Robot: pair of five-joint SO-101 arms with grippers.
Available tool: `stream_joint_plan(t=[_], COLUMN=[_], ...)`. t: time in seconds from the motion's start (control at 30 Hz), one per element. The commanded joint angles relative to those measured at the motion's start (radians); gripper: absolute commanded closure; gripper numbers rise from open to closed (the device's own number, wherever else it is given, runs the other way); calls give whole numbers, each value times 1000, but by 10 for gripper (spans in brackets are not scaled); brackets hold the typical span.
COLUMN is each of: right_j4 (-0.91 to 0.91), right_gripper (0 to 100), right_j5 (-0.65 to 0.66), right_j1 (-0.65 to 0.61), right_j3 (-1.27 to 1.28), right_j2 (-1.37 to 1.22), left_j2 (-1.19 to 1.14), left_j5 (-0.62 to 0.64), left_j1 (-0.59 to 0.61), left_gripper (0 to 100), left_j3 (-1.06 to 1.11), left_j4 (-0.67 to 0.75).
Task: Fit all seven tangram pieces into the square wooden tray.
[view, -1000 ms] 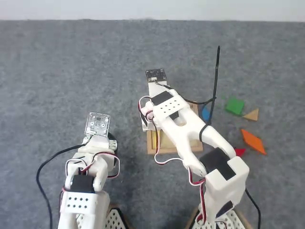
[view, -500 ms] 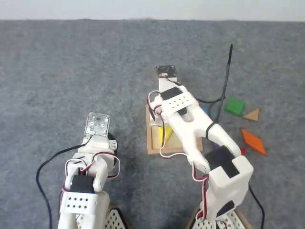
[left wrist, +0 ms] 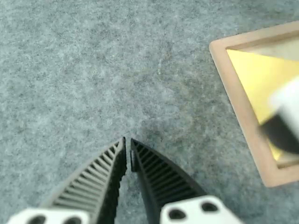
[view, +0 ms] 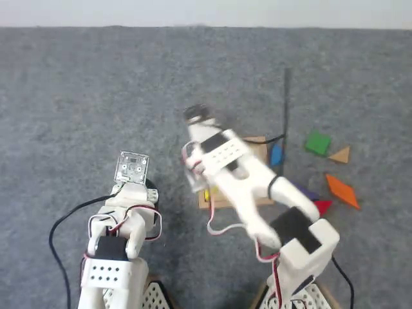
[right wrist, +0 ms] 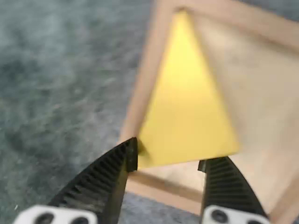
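The square wooden tray point(view: 259, 144) lies mid-table, mostly under my right arm point(view: 225, 158). A yellow triangle point(right wrist: 187, 107) lies flat in one corner of the tray point(right wrist: 149, 74), and my right gripper point(right wrist: 168, 158) hangs open just above it, a fingertip near each end of its short side. My left gripper point(left wrist: 127, 141) is shut and empty, low over bare carpet beside the tray point(left wrist: 238, 98). Right of the tray lie a blue piece point(view: 277, 154), green square point(view: 317, 143), tan triangle point(view: 340, 154), orange parallelogram point(view: 341, 190), red triangle point(view: 323, 205) and purple piece point(view: 302, 191).
Grey carpet covers the whole table. A black cable point(view: 285, 103) stands up behind the tray. The left arm point(view: 122, 225) stands at the front left, with open carpet around and beyond it.
My right arm swung right over the tray, then back left, and the yellow triangle now shows in the tray. The left arm has not moved.
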State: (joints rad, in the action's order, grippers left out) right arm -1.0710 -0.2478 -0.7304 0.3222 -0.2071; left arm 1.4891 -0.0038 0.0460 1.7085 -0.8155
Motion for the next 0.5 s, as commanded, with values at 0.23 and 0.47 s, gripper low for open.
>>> stream_joint_plan(t=[0.23, 0.47], right_j4=[30, 31], right_gripper=[783, 783], right_j5=[20, 25], right_j1=[58, 64], right_j3=[-8, -3], right_j2=[107, 188], left_j2=[12, 12], left_j5=[5, 5], left_j1=[2, 2], left_gripper=[986, 986], left_j3=[-19, -19], left_j4=[0, 0])
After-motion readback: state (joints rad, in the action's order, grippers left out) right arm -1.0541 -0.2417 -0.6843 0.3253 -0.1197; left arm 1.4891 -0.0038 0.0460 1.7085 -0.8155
